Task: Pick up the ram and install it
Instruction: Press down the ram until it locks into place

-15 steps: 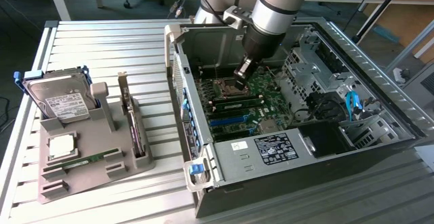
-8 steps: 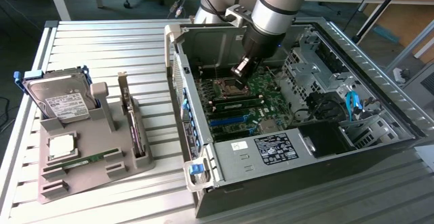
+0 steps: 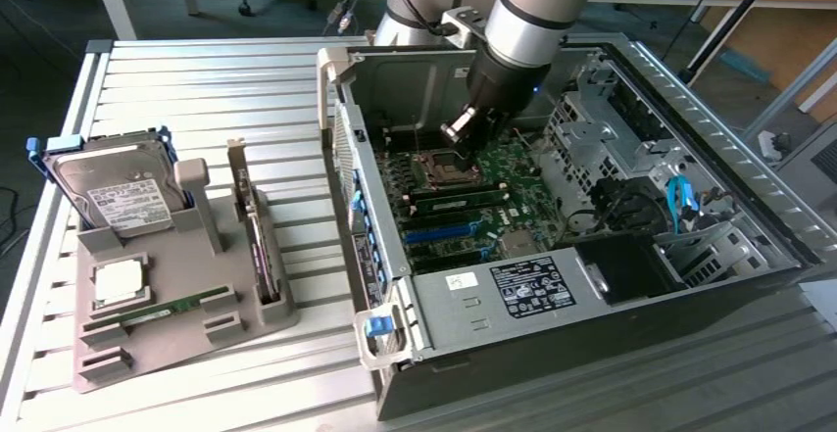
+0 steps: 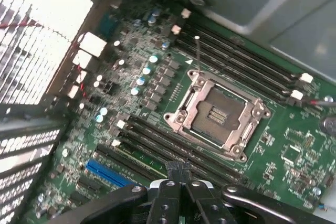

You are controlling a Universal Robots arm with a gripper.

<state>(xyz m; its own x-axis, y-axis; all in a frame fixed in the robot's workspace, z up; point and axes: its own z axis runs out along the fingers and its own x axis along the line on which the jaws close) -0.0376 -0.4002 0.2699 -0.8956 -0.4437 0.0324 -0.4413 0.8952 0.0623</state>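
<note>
Find the ram (image 4: 140, 157) seated edge-up in a dark slot (image 4: 157, 148) on the motherboard (image 4: 131, 77), just beside the socket (image 4: 218, 114); in the exterior view, spot it (image 3: 461, 198) inside the open case (image 3: 523, 305). Directly over that row of slots, see the tool (image 4: 179, 170) with fingertips pressed together, gripping nothing; cannot tell whether touching the ram. Outside the case, toward the exterior view's left, note a grey holder (image 3: 249, 319) on the worktop (image 3: 210, 79), carrying a second green stick (image 3: 164, 310) lying flat, a hard drive (image 3: 118, 192) and a card (image 3: 255, 246) standing upright.
</note>
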